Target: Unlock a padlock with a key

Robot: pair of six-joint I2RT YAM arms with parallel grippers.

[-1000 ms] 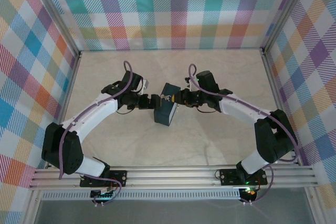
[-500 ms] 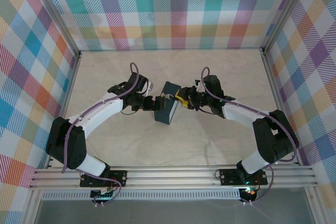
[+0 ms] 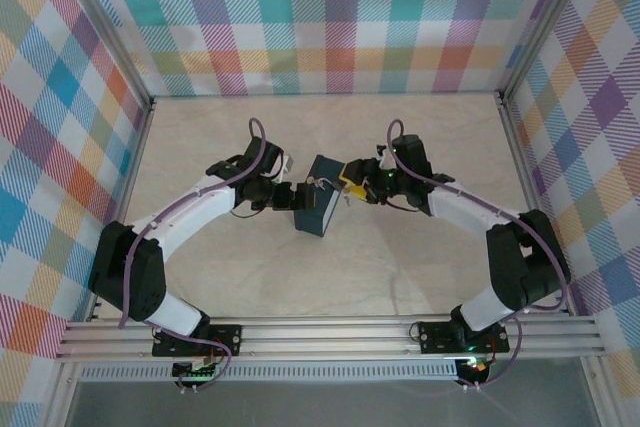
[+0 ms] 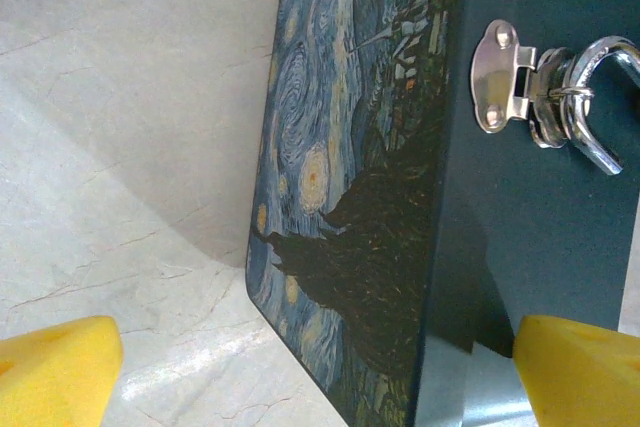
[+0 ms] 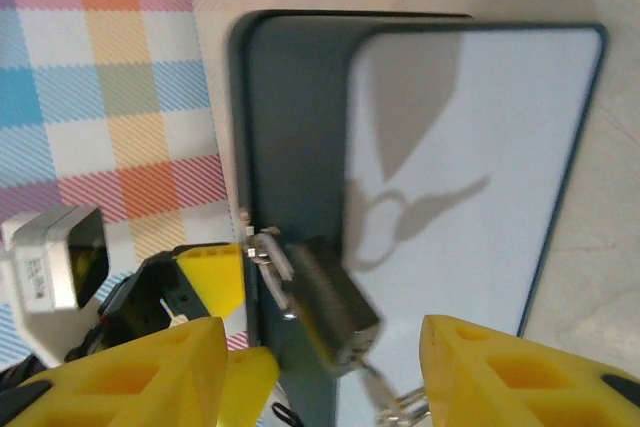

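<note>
Dk-blue print box [image 3: 316, 213] mid-table, marble tabletop [image 3: 400, 267], plaid walls [image 3: 330, 17]

Padlock [image 5: 335, 312] blurred — rings [image 5: 398, 409] cut by bottom edge; shackle [image 4: 580, 127] cropped at right.

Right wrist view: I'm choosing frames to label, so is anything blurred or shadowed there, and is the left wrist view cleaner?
Right wrist view: the padlock is smeared by blur, and a looped shadow falls on the white underside of the box. Left wrist view: sharp, with glare on the metal hasp and a soft shadow on the table beside the box.
</note>
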